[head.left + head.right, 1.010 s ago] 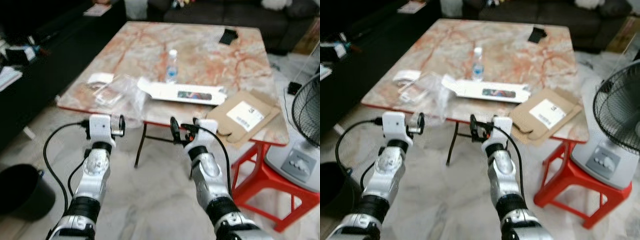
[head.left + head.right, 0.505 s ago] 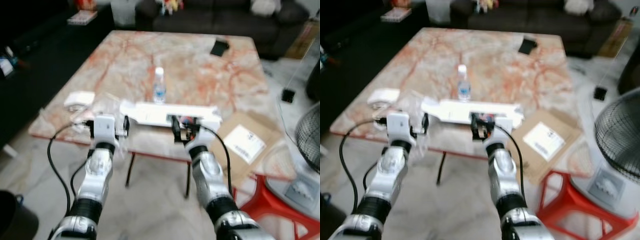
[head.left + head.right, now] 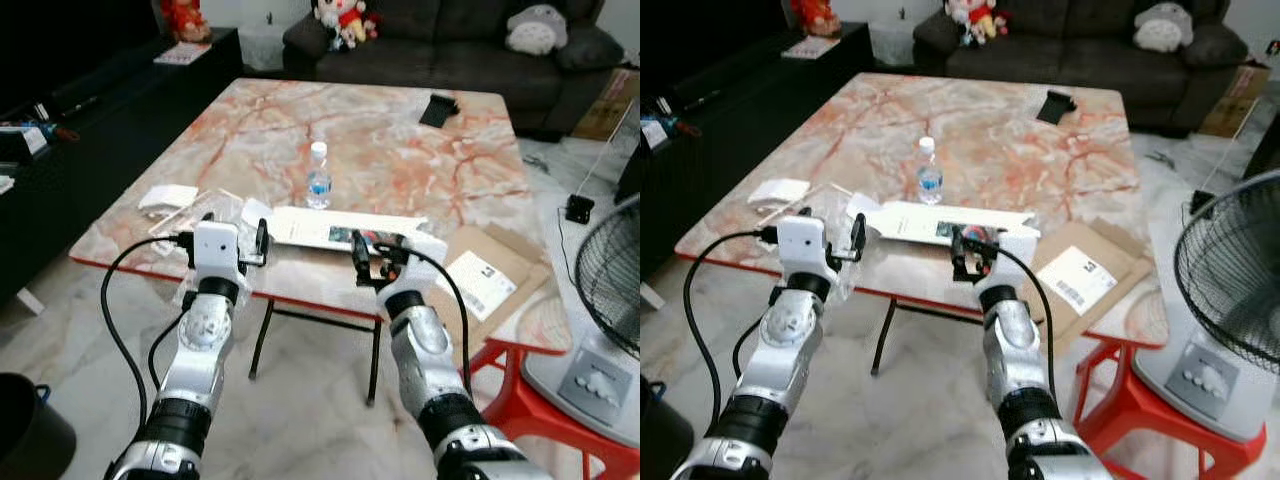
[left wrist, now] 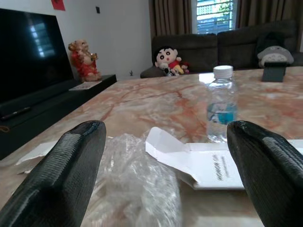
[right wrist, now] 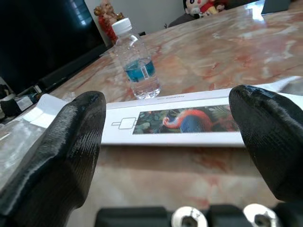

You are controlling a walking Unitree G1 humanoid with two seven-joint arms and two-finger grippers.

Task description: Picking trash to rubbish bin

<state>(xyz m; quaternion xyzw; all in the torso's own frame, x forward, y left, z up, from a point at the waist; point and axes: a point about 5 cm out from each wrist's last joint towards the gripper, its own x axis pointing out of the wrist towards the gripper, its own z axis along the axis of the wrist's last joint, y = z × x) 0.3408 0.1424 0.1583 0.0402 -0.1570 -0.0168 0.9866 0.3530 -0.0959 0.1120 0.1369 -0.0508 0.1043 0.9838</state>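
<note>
A long flat white box (image 3: pixel 320 228) with a flamingo picture lies near the front edge of the marble table (image 3: pixel 390 140). Crumpled clear plastic wrap (image 3: pixel 225 207) lies left of it, a small water bottle (image 3: pixel 318 177) stands just behind, and white paper (image 3: pixel 167 196) sits further left. My left gripper (image 3: pixel 228 238) is open at the table edge, facing the plastic wrap (image 4: pixel 137 175). Just before the white box (image 5: pixel 189 123), my right gripper (image 3: pixel 378 255) is open too, empty. A black bin (image 3: pixel 30 440) stands on the floor at the lower left.
Flattened cardboard (image 3: pixel 480 275) hangs over the table's right front corner above a red stool (image 3: pixel 520 375). A fan (image 3: pixel 615 290) stands at the right. A black flat item (image 3: pixel 440 108) lies far back. A dark sofa (image 3: pixel 450 40) is behind, a low black cabinet (image 3: pixel 60 130) at left.
The camera has come closer to the table and the view has steadied. Both grippers now reach the table's front edge, still open and empty.
</note>
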